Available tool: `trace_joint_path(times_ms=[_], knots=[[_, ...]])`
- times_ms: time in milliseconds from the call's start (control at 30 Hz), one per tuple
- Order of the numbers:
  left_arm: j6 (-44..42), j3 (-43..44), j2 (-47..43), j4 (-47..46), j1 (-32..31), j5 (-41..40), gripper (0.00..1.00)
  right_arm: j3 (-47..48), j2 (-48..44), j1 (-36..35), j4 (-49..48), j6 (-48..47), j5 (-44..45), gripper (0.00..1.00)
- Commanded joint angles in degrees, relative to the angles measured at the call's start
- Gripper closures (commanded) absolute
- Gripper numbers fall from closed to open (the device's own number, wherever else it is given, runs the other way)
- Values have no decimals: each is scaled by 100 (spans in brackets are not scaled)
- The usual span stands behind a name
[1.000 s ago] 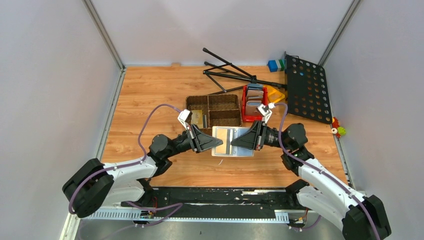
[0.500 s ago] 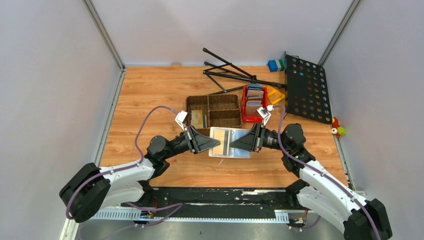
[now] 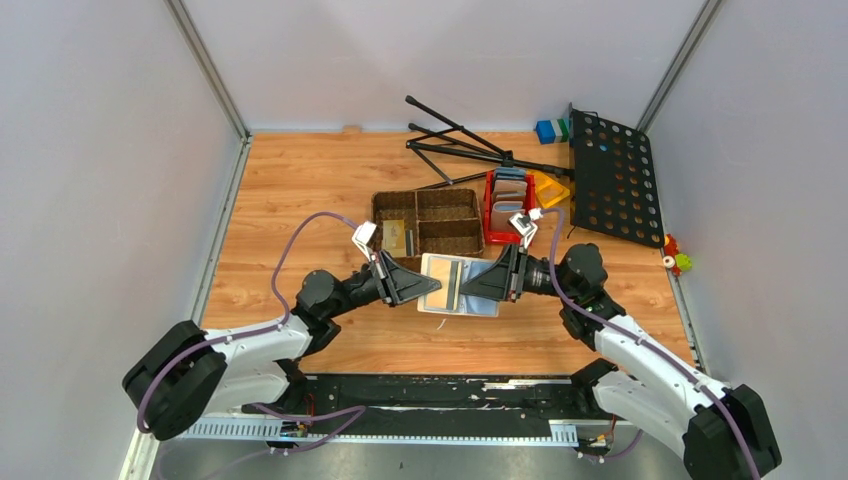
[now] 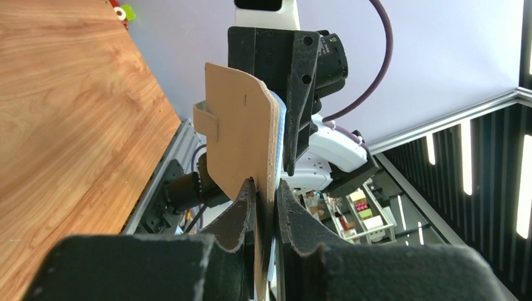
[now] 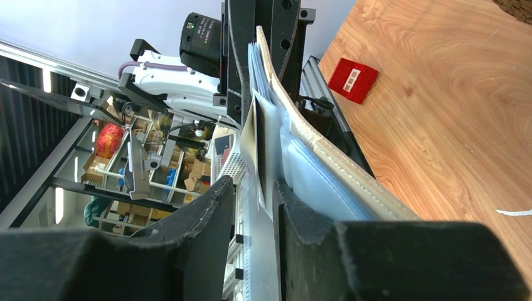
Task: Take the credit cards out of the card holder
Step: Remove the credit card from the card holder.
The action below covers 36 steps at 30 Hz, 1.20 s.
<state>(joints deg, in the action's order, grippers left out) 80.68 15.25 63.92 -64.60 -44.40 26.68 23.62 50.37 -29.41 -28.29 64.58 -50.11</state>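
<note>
a robot lab test cell: grey panel walls (image 3: 100,150), aluminium frame posts (image 3: 207,70), cluttered storage shelves (image 5: 144,163) beyond.

The overhead view is bright and evenly lit from above, with only soft, faint shadows on the wooden table (image 3: 300,180) and no glare. In both wrist views the near fingers (image 4: 238,219) are dark and out of focus, while the card holder (image 4: 241,138) is sharp. Strip lights (image 4: 464,163) blow out to white in the left wrist's background.
</note>
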Motion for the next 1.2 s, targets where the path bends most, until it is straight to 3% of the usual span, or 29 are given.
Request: trace_joint_path(times_ms=[0, 167, 333, 567, 700, 833, 1000, 1167], knots=[[126, 251, 25, -865, -157, 245, 100, 129, 156, -45, -74, -53, 60, 69], [-186, 416, 48, -261, -209, 374, 100, 367, 227, -82, 600, -437, 73, 71], [-1035, 656, -379, 1408, -218, 294, 100, 583, 246, -78, 1478, -874, 201, 77], [-1950, 1168, -654, 3266, -307, 259, 100, 711, 522, -86, 1875, -1143, 178, 86], [-2180, 1332, -591, 3529, -403, 353, 100, 732, 689, -96, 1889, -1170, 146, 90], [-2195, 1372, -467, 3491, -454, 484, 100, 732, 720, -108, 1867, -1212, 153, 84], [-2015, 1274, -392, 3140, -455, 515, 97, 817, 654, -105, 2397, -1690, 503, 88], [-1987, 1195, -213, 3092, -455, 398, 97, 592, 701, -105, 2090, -1739, 675, 84]])
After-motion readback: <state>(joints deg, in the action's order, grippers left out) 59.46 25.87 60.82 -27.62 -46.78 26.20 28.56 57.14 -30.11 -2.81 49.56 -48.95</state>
